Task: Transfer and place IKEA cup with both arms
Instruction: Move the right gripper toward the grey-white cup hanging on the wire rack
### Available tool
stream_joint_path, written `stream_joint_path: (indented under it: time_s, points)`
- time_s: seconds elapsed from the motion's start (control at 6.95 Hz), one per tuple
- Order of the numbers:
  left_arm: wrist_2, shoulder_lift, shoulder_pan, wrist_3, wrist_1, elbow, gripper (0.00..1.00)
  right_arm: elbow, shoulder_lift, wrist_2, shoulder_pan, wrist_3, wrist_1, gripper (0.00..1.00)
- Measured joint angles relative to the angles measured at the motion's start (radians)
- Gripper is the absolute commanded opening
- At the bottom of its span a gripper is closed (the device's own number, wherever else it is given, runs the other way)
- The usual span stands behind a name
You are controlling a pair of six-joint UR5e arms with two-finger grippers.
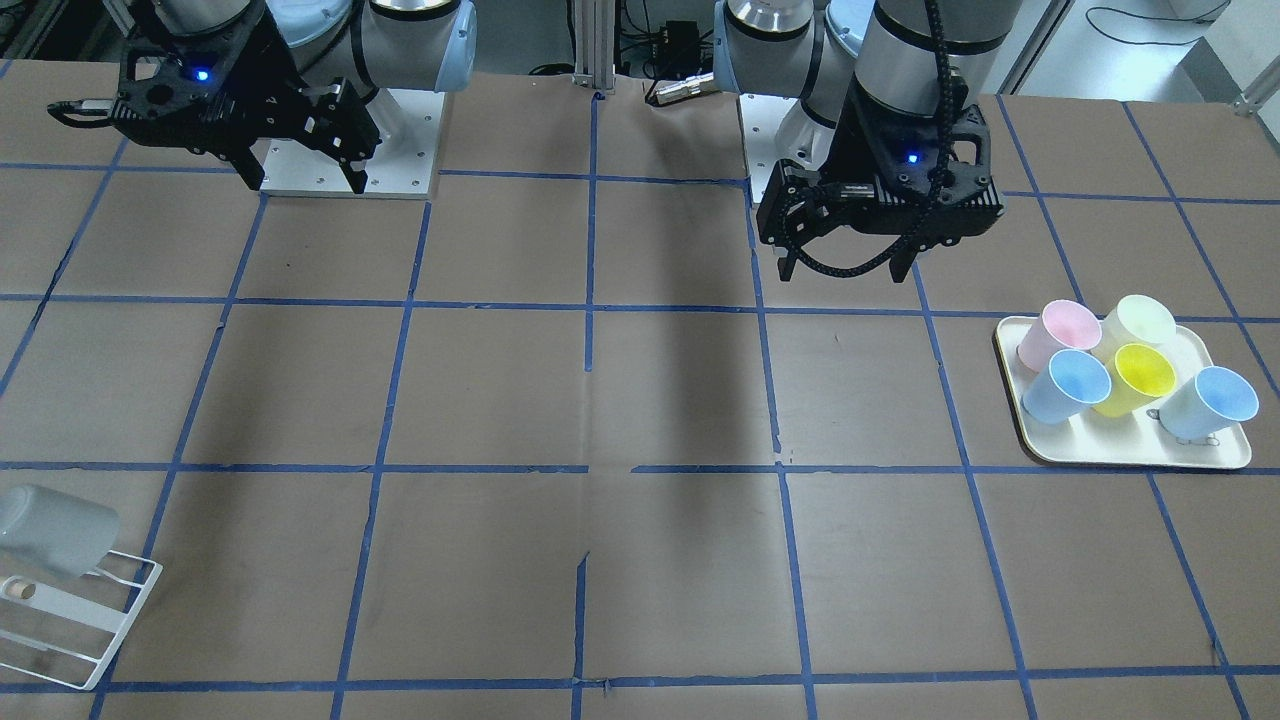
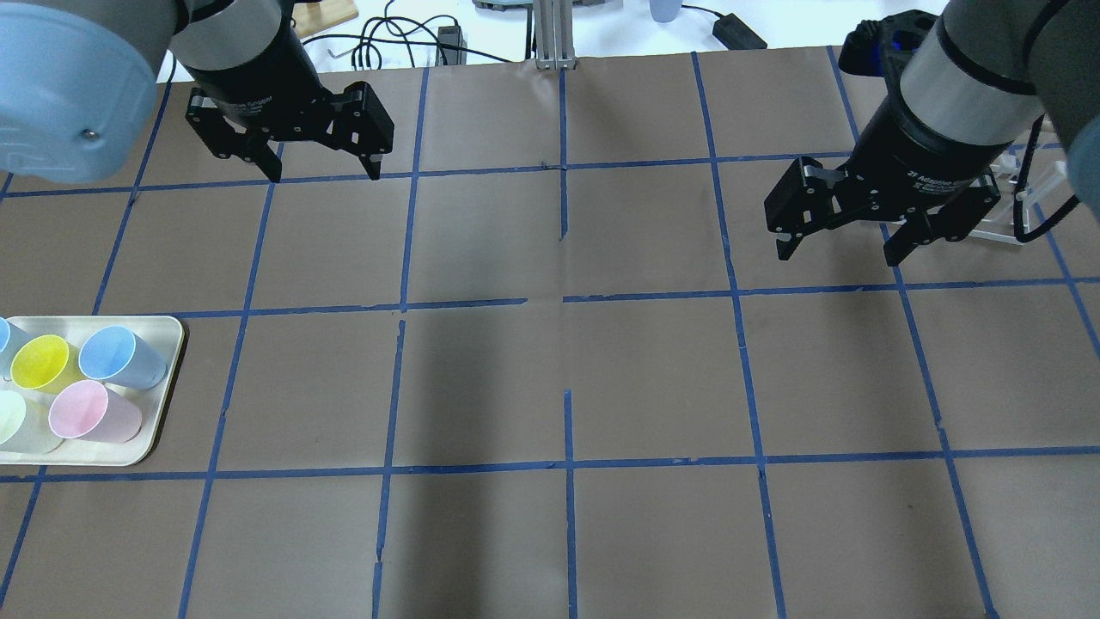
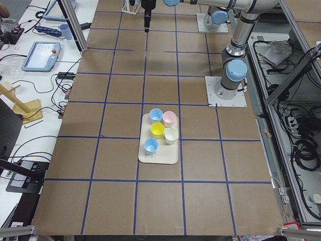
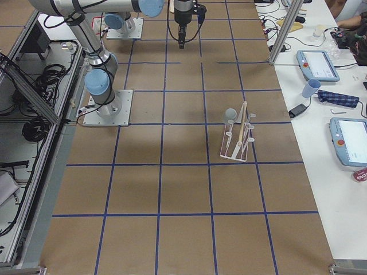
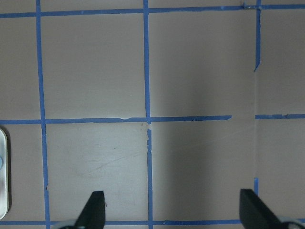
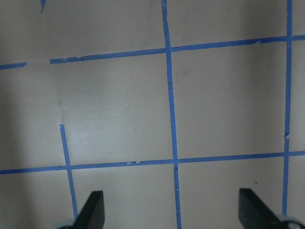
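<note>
The pale-grey IKEA cup [image 1: 55, 530] hangs tilted on a white wire rack [image 1: 95, 625] at the table's corner on my right side. It also shows in the exterior right view [image 4: 230, 114]. In the overhead view the right arm hides the cup. My right gripper [image 1: 303, 183] [image 2: 838, 255] is open and empty, hovering above the table well away from the rack. My left gripper [image 1: 845, 272] [image 2: 325, 175] is open and empty, hovering above bare table. Both wrist views show open fingers [image 5: 93, 212] [image 6: 93, 212] over brown paper, with the cup tray's edge also in the left one.
A cream tray [image 1: 1130, 455] [image 2: 163, 344] on my left side holds pink [image 1: 1055, 335], pale mint [image 1: 1140, 322], yellow [image 1: 1140, 375] and two light-blue cups [image 1: 1075, 385]. The table is brown paper with a blue tape grid. Operators' desks with devices lie beyond the far edge.
</note>
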Motion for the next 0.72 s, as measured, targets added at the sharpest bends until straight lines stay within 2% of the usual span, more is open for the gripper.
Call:
stream_joint_path:
  time_s: [0.72]
  points:
    - [0.0,0.0,0.0,0.001,0.0,-0.004,1.0,-0.001,0.006,-0.001,-0.009,-0.067,0.002,1.0]
